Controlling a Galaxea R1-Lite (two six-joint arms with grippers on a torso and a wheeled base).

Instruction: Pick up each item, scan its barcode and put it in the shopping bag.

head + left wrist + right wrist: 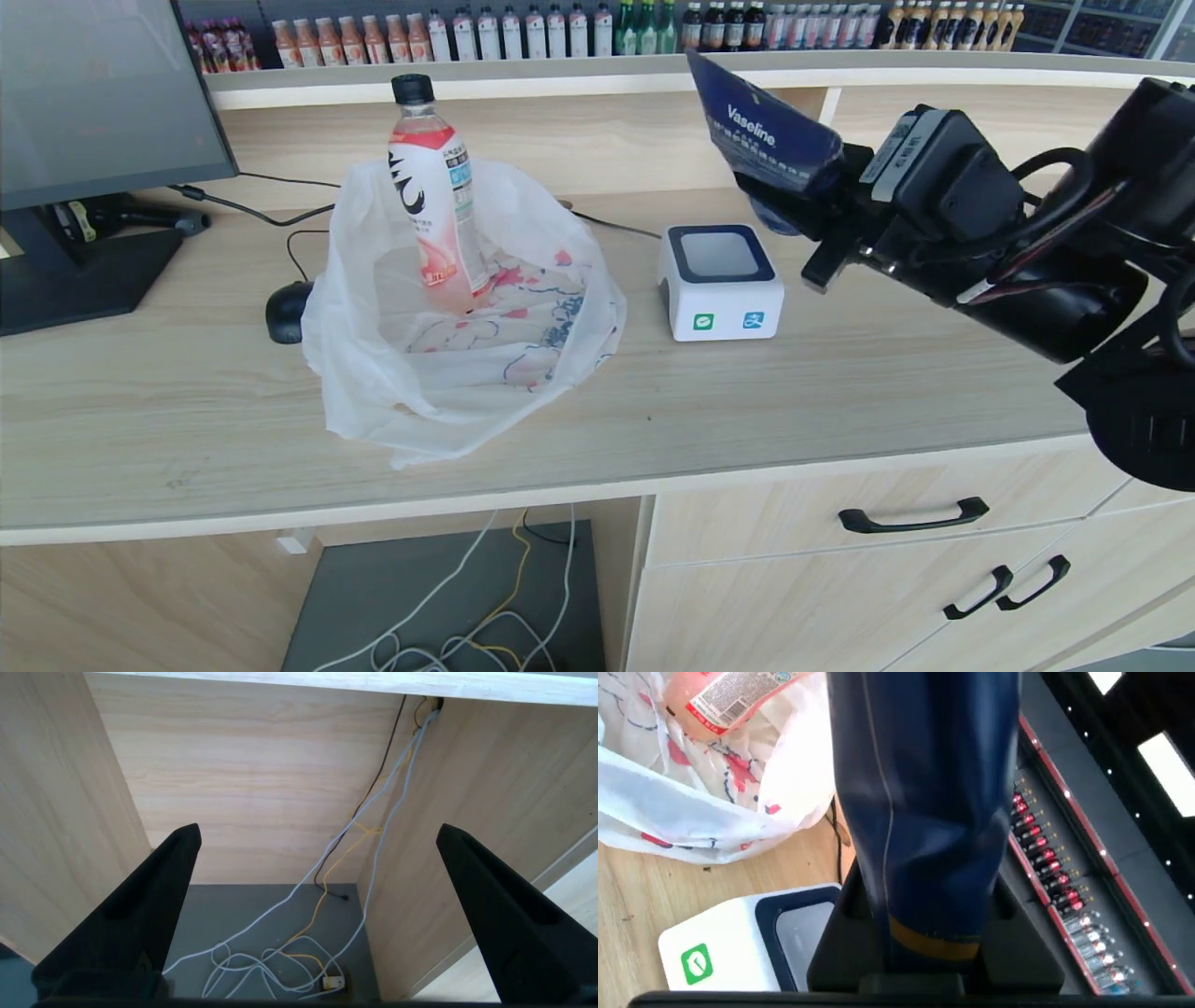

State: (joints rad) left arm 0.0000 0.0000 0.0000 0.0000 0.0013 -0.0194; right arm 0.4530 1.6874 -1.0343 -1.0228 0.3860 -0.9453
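My right gripper [794, 201] is shut on a dark blue tube [761, 126], held in the air above and just right of the white scanner box [719, 280] on the counter. In the right wrist view the blue tube [924, 803] runs up between the fingers, with the scanner [747, 943] below it. A white plastic shopping bag [457, 317] lies open at the counter's middle, with a pink drink bottle [434, 196] standing in it. My left gripper [318, 915] is open under the counter, facing a wooden recess with loose cables [308, 952].
A monitor [93, 121] stands at the counter's left, a black mouse [287, 311] beside the bag. A raised shelf with rows of bottles [597, 28] runs behind. Drawers with black handles [913, 518] sit below the counter at right.
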